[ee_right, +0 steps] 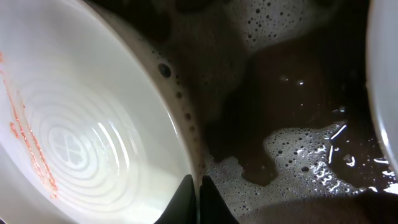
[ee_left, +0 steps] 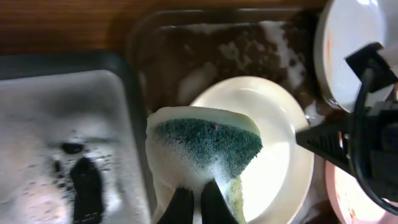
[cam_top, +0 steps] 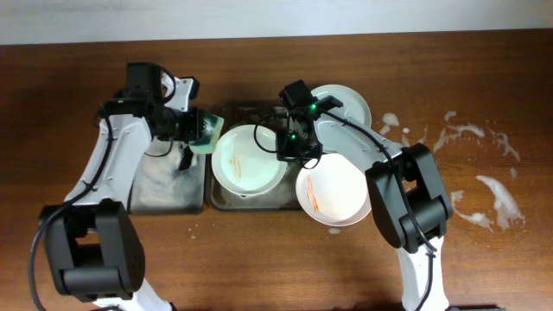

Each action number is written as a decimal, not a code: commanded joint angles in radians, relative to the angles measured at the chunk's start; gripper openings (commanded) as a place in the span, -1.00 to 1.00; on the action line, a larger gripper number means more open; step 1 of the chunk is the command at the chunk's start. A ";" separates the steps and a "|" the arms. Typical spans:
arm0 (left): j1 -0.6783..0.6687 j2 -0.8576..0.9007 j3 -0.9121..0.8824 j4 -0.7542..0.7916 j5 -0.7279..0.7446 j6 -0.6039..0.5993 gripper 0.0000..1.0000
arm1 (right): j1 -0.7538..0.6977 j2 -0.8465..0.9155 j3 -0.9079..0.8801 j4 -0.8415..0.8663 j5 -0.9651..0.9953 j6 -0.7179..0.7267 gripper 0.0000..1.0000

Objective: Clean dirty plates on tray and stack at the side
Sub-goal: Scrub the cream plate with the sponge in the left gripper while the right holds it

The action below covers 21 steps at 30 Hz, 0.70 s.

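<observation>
One plate (cam_top: 249, 164) lies in the soapy dark tray (cam_top: 226, 201). My right gripper (cam_top: 286, 151) is shut on its right rim; the right wrist view shows the fingers (ee_right: 198, 190) pinching the rim of this plate (ee_right: 93, 124), which has a thin orange-red smear. My left gripper (cam_top: 200, 130) is shut on a green sponge (ee_left: 208, 146), held just above the plate's (ee_left: 280, 143) left edge. A second plate (cam_top: 337, 194) with orange smears lies at the tray's right front. A third plate (cam_top: 346, 102) lies behind it.
A smaller soapy tray (cam_top: 164, 186) sits left of the main tray, also in the left wrist view (ee_left: 62, 124). Patches of foam lie on the main tray's floor (ee_right: 292, 155). Soap splashes (cam_top: 484, 190) mark the table at the right.
</observation>
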 commanded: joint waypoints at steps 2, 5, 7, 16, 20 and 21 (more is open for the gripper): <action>-0.167 -0.023 -0.018 0.029 -0.238 -0.168 -0.99 | 0.003 0.019 -0.013 0.005 0.035 0.023 -0.92; -0.264 0.051 -0.043 0.103 -0.369 -0.308 -0.99 | 0.002 0.019 -0.013 0.007 0.035 0.024 -0.92; -0.285 0.125 -0.043 0.124 -0.442 -0.398 -1.00 | 0.002 0.019 -0.013 0.006 0.035 0.023 -0.92; -0.283 0.204 -0.042 0.017 -0.193 -0.108 -0.99 | 0.002 0.019 -0.013 0.010 0.035 0.023 -0.92; -0.284 0.253 -0.043 0.130 -0.279 -0.023 -0.99 | 0.002 0.019 -0.013 0.010 0.031 0.023 -0.92; -0.284 0.280 -0.043 0.157 -0.357 -0.076 -0.99 | 0.002 0.019 -0.013 0.010 0.031 0.023 -0.92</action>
